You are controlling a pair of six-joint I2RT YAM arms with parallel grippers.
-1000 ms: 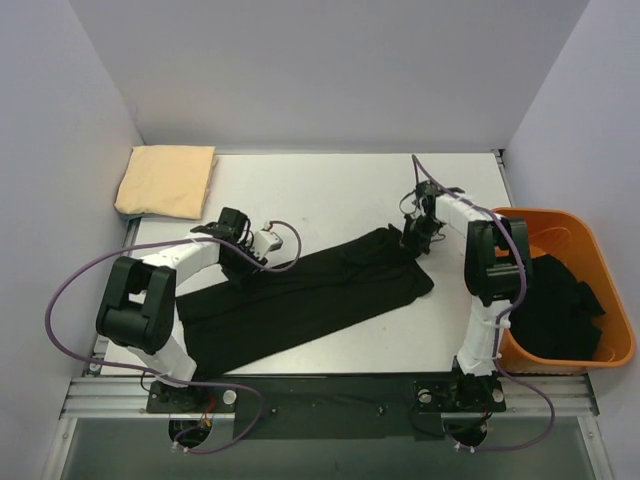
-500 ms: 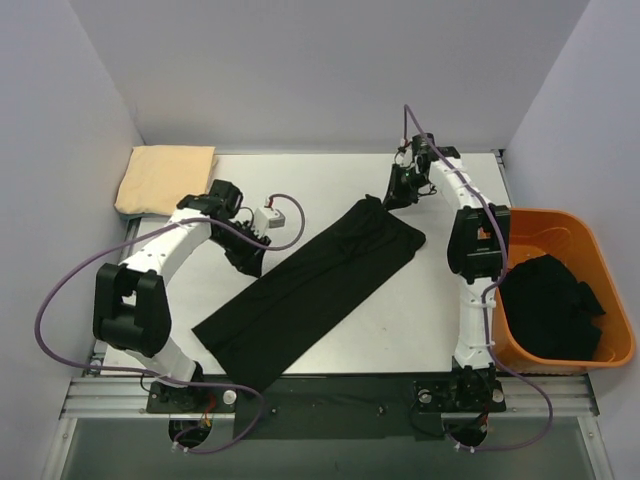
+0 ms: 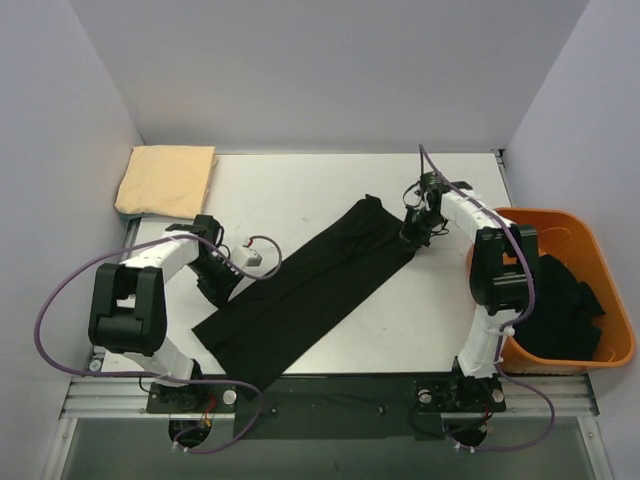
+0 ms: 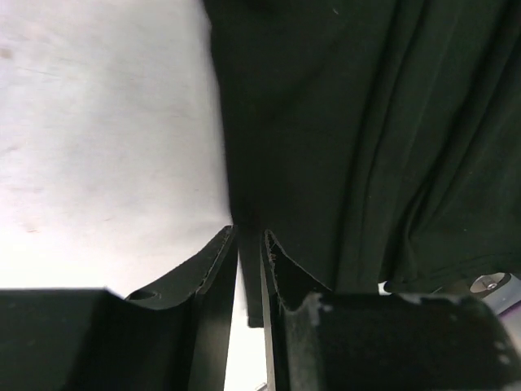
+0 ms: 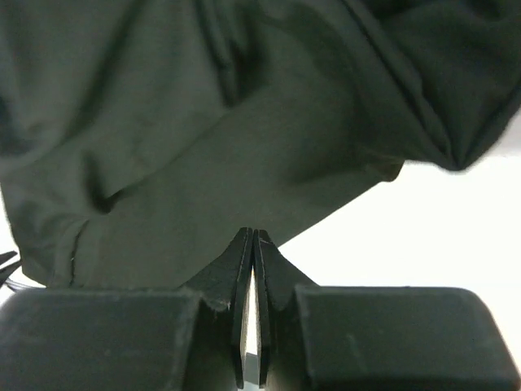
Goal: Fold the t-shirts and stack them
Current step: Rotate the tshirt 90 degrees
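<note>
Since half a second ago both arms have pulled back toward the near edge. Your left gripper (image 4: 248,240) slid toward the near-left corner, and your right gripper (image 5: 254,236) came off the far edge toward the right side. The black t-shirt (image 3: 300,290) stayed where it was. Its far end is narrower now, and it lies as a long diagonal strip from near the near-left corner up toward the far-right part of the bench (image 3: 300,190).

Left jaws are closed to a thin slit, just above the shirt's left edge. Right jaws are pressed together above the hem at the shirt's far-right end. The cloth is wrinkled in both wrist views.

Around it:
- A folded pale tan t-shirt (image 3: 166,180) sits in the far-left corner, well apart from the black one and unchanged.
- An orange bin (image 3: 560,213) stands off the right edge, with more black t-shirts (image 3: 555,300) heaped inside.
- The right arm stands between the bin and the strip.
- The left arm's purple cable (image 3: 60,290) loops out past the left edge.
</note>
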